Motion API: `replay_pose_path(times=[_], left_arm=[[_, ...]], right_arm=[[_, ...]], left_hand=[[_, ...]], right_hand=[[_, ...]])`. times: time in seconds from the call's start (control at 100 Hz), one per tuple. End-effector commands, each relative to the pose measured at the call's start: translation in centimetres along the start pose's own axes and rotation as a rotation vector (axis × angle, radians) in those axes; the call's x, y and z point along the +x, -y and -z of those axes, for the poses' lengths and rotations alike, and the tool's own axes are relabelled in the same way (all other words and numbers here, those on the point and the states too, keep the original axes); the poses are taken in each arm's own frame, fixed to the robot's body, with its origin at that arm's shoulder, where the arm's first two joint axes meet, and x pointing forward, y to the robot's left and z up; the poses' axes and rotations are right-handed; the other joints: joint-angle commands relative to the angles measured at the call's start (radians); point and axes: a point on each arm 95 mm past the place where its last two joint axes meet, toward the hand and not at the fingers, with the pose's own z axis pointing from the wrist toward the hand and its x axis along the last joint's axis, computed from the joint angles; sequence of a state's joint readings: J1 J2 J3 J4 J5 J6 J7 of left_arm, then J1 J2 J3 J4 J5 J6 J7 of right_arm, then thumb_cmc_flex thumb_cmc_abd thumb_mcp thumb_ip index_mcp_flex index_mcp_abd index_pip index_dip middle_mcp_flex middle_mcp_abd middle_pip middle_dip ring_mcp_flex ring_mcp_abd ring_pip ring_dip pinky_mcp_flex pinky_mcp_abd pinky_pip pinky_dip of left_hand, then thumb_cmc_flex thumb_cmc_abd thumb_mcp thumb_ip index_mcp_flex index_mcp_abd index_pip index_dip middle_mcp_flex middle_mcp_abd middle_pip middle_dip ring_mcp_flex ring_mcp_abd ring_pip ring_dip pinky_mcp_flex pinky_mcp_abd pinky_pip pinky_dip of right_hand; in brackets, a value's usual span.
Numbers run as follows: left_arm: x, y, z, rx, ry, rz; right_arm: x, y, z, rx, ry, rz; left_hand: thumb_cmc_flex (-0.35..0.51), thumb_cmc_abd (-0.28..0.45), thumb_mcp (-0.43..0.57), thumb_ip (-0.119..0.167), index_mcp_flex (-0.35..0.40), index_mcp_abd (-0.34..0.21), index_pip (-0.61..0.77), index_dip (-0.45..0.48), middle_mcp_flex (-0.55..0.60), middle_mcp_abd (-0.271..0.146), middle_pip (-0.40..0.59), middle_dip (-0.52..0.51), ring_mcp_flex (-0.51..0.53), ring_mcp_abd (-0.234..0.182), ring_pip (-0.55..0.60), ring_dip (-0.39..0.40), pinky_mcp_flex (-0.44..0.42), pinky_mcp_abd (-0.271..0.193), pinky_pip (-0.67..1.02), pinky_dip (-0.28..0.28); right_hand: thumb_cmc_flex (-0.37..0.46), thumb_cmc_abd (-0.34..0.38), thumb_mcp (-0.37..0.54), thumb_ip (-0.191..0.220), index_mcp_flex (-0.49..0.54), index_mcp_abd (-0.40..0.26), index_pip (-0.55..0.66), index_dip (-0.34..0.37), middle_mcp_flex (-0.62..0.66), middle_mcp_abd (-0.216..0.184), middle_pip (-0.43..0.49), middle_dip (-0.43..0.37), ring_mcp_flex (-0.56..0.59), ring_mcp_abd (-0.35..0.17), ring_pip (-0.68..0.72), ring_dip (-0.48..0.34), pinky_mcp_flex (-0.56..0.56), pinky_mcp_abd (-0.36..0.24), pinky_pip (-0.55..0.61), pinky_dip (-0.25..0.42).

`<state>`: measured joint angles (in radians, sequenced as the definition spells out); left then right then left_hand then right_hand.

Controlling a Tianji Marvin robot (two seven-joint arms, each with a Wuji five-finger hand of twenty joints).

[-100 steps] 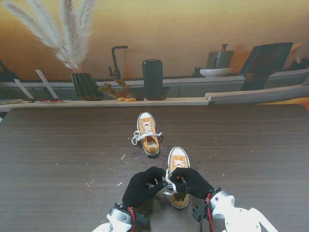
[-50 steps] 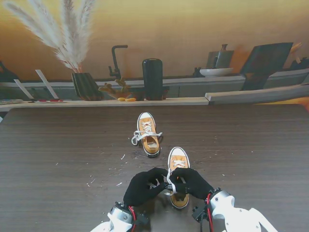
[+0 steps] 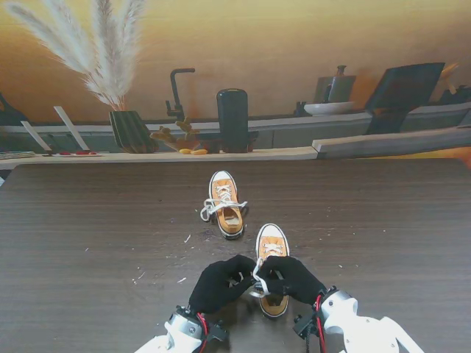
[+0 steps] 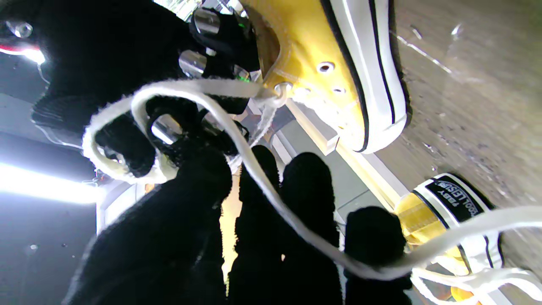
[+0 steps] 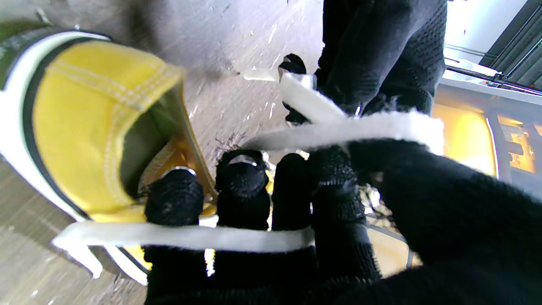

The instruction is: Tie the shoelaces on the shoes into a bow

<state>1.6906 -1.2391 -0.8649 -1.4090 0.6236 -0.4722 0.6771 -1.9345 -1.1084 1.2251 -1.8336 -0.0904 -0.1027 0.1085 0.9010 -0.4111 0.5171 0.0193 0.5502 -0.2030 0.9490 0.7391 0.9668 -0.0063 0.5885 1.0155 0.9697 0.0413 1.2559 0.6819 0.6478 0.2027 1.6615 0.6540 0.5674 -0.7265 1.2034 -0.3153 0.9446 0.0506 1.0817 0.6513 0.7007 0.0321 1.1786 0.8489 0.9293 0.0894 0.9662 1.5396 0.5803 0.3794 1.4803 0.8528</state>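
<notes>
Pinching the flat white cotton shoelace (image 3: 257, 276) between them, the black-gloved left hand (image 3: 218, 283) and black-gloved right hand (image 3: 291, 278) meet over the nearer yellow canvas sneaker with white rubber toe cap (image 3: 271, 254) on the dark wood-grain desk (image 3: 96, 220). In the left wrist view a lace loop (image 4: 127, 127) curls round the right hand's thumb, running from an upper eyelet, while a second strand trails past toward the far shoe. In the right wrist view the right hand's fingers (image 5: 241, 182) are closed with one strand lying across them and another clamped at the thumb. Beyond this sneaker, farther from the robot and slightly to its left, stands the second yellow canvas sneaker (image 3: 225, 203), its laces apparently already bowed. The bow on the near shoe looks unfinished; judging by the slack, the step in hand is forming and crossing the loops. Doing it well likely means keeping both pinches firm, holding the loop open, and drawing the strands apart evenly so the sneaker does not drag or tip.
</notes>
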Motion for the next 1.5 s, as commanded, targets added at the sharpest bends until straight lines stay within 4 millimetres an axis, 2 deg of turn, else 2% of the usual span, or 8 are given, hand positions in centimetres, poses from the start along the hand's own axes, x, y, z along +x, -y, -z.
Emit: replay_pose_path(times=[0.0, 0.19, 0.27, 0.32, 0.43, 0.64, 0.95, 1.49], left_arm=[[0.18, -0.12, 0.01, -0.031, -0.007, -0.004], [0.16, -0.17, 0.09, -0.048, -0.009, -0.012], [0.18, -0.25, 0.01, -0.035, -0.01, -0.009], [0.18, -0.27, -0.03, -0.032, -0.012, -0.007], [0.16, -0.35, -0.11, -0.028, -0.019, -0.017], [0.23, -0.55, -0.12, -0.019, -0.029, -0.033], [0.37, -0.65, -0.29, 0.063, -0.033, -0.017], [0.42, -1.0, -0.49, 0.059, -0.051, -0.011]], right_arm=[[0.37, 0.22, 0.03, 0.013, -0.012, -0.003], [0.41, 0.22, 0.03, 0.011, -0.014, -0.007], [0.41, 0.24, 0.05, 0.012, -0.015, -0.008], [0.4, 0.27, 0.06, 0.014, -0.015, -0.009], [0.39, 0.34, 0.08, 0.019, -0.015, -0.01], [0.38, 0.53, 0.09, 0.031, -0.016, -0.008], [0.33, 0.68, 0.07, 0.04, -0.013, -0.007], [0.38, 0.81, -0.02, 0.058, -0.015, -0.013]], left_hand=[[-0.034, -0.03, 0.071, 0.016, -0.025, 0.001, 0.045, 0.041, -0.013, -0.018, -0.023, 0.036, -0.021, -0.017, -0.013, 0.04, -0.013, 0.026, -0.003, 0.022], [-0.076, -0.034, 0.142, 0.027, -0.059, 0.006, 0.068, 0.076, -0.031, -0.017, -0.038, 0.048, -0.041, -0.011, -0.027, 0.043, -0.033, 0.031, -0.021, 0.024], [-0.056, -0.039, 0.102, 0.011, -0.06, -0.01, 0.035, 0.051, -0.026, -0.019, -0.041, 0.047, -0.041, -0.015, -0.028, 0.045, -0.034, 0.029, -0.023, 0.026], [-0.059, -0.051, 0.023, 0.039, -0.077, -0.026, -0.009, 0.024, -0.043, -0.023, -0.009, 0.022, -0.045, -0.02, -0.032, 0.047, -0.038, 0.022, -0.027, 0.029], [-0.087, -0.083, -0.002, 0.04, -0.093, -0.039, -0.079, -0.023, -0.059, -0.031, 0.008, 0.01, -0.054, -0.029, -0.038, 0.047, -0.05, 0.013, -0.036, 0.027], [-0.085, -0.118, -0.008, 0.017, -0.068, -0.053, -0.21, -0.092, -0.058, -0.042, 0.039, -0.012, -0.06, -0.039, -0.045, 0.05, -0.06, 0.004, -0.046, 0.028], [-0.025, -0.133, -0.019, -0.003, -0.075, -0.064, -0.206, -0.087, -0.015, -0.047, 0.02, 0.012, -0.045, -0.035, -0.042, 0.049, -0.054, 0.014, -0.046, 0.03], [0.016, -0.059, -0.1, -0.027, 0.179, -0.161, -0.178, -0.23, 0.005, -0.028, 0.016, 0.002, -0.033, -0.035, -0.036, 0.045, -0.049, 0.015, -0.043, 0.031]], right_hand=[[0.037, 0.005, -0.013, 0.027, -0.011, -0.071, 0.012, 0.019, -0.025, -0.005, -0.014, -0.015, -0.007, -0.002, -0.008, 0.03, 0.007, -0.008, -0.009, 0.005], [0.036, 0.005, -0.013, 0.026, -0.011, -0.075, 0.011, 0.018, -0.023, -0.002, -0.015, -0.017, -0.006, -0.003, -0.008, 0.03, 0.009, -0.008, -0.009, 0.005], [0.037, 0.007, -0.013, 0.026, -0.012, -0.076, 0.011, 0.018, -0.022, -0.002, -0.016, -0.017, -0.006, -0.003, -0.008, 0.03, 0.009, -0.008, -0.009, 0.005], [0.037, 0.006, -0.014, 0.026, -0.012, -0.076, 0.011, 0.018, -0.022, -0.002, -0.016, -0.017, -0.005, -0.002, -0.008, 0.03, 0.008, -0.007, -0.009, 0.005], [0.038, 0.008, -0.015, 0.025, -0.012, -0.075, 0.01, 0.017, -0.022, -0.002, -0.016, -0.017, -0.005, -0.002, -0.007, 0.03, 0.007, -0.006, -0.009, 0.005], [0.039, 0.01, -0.017, 0.024, -0.012, -0.076, 0.009, 0.016, -0.022, -0.002, -0.016, -0.017, -0.006, -0.003, -0.007, 0.03, 0.007, -0.005, -0.01, 0.005], [0.038, 0.01, -0.018, 0.023, -0.011, -0.076, 0.008, 0.014, -0.021, -0.002, -0.016, -0.017, -0.004, -0.001, -0.009, 0.03, 0.008, -0.006, -0.009, 0.005], [0.039, 0.013, -0.021, 0.022, -0.01, -0.08, 0.006, 0.014, -0.016, -0.003, -0.02, -0.021, -0.004, 0.001, -0.01, 0.03, 0.008, -0.006, -0.009, 0.005]])
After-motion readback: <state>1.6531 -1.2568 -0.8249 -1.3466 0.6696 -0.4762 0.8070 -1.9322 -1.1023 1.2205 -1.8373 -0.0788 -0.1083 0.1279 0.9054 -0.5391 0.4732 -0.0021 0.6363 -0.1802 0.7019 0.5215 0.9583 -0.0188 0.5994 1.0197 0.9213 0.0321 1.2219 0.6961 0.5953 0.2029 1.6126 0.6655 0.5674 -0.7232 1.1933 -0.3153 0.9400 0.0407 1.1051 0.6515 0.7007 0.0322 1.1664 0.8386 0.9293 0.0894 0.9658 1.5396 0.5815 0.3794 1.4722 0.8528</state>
